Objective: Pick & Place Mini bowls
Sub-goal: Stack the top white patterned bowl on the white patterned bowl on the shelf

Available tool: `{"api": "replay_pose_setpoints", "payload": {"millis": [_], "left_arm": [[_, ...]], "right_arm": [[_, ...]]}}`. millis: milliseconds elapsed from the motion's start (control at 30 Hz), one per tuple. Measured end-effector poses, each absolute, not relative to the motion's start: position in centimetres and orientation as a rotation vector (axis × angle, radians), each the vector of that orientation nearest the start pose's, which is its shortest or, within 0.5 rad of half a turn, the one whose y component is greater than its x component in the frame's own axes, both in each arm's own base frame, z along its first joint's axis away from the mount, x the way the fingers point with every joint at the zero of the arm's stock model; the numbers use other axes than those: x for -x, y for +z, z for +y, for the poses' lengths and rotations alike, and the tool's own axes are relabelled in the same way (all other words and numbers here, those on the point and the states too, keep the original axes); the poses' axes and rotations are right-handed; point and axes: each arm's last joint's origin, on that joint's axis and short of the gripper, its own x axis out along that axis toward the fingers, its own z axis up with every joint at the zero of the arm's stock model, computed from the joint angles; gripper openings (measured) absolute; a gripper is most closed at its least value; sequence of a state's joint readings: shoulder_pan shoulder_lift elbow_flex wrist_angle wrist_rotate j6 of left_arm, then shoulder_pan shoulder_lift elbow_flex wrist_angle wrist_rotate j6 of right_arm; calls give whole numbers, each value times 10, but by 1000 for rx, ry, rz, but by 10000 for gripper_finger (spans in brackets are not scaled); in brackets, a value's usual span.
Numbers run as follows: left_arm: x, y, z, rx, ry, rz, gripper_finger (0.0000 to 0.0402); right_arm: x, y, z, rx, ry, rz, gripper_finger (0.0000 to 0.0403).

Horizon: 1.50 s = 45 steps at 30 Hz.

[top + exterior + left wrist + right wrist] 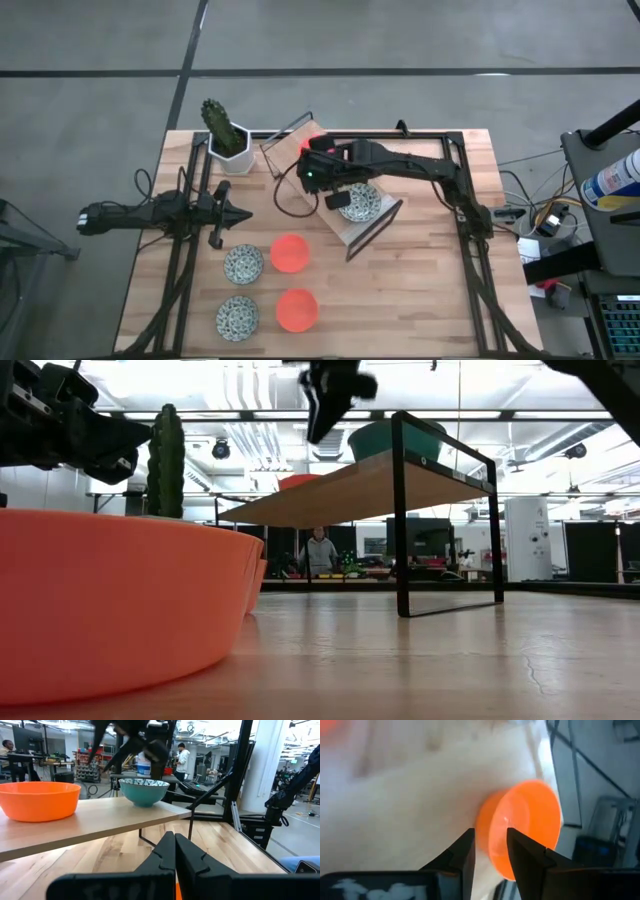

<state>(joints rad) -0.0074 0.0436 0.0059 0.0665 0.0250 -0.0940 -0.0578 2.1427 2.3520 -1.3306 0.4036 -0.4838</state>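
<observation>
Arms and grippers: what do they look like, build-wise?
Both arms are black, slim and jointed. The left gripper tapers to pointed dark fingers. The right gripper has flat black fingers, a green light on its wrist and thin black cables alongside.

high: overhead, straight down | low: tabletop level, facing room | wrists: close, forward | shared: raised shelf (330,190)

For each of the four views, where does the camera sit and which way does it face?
High: above the table, facing straight down; left arm, right arm, shelf.
Low: at tabletop height, facing level across; nearest orange bowl, right jaws over the shelf.
Left wrist: on the left arm, facing the shelf past its shut jaws; patterned bowl there.
Right wrist: on the right arm, facing an orange bowl past its open jaws.
Shared: high, low and left wrist views show the shelf.
</observation>
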Motion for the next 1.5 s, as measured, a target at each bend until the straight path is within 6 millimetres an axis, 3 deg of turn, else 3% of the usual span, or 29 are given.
{"api": "replay_pose_setpoints", "payload": {"millis": [200,633,833,1067,1367,1500], "left_arm": [[-100,169,-1,93,-34,-27,0],[-100,169,-1,93,-33,-27,0],[-100,169,-1,94,-33,-27,0],[-100,168,-1,94,-33,-27,0],[-100,169,-2,94,-34,-27,0],[-100,168,-2,94,-34,-27,0]], "right_arm": [[-427,367,5,567,-20,1057,107],[-422,367,103,570,233,925,93],[-422,365,142,483,417,813,99],[-425,335,181,543,524,733,136],[-422,289,205,567,573,761,186],[-418,268,206,581,587,813,202]]}}
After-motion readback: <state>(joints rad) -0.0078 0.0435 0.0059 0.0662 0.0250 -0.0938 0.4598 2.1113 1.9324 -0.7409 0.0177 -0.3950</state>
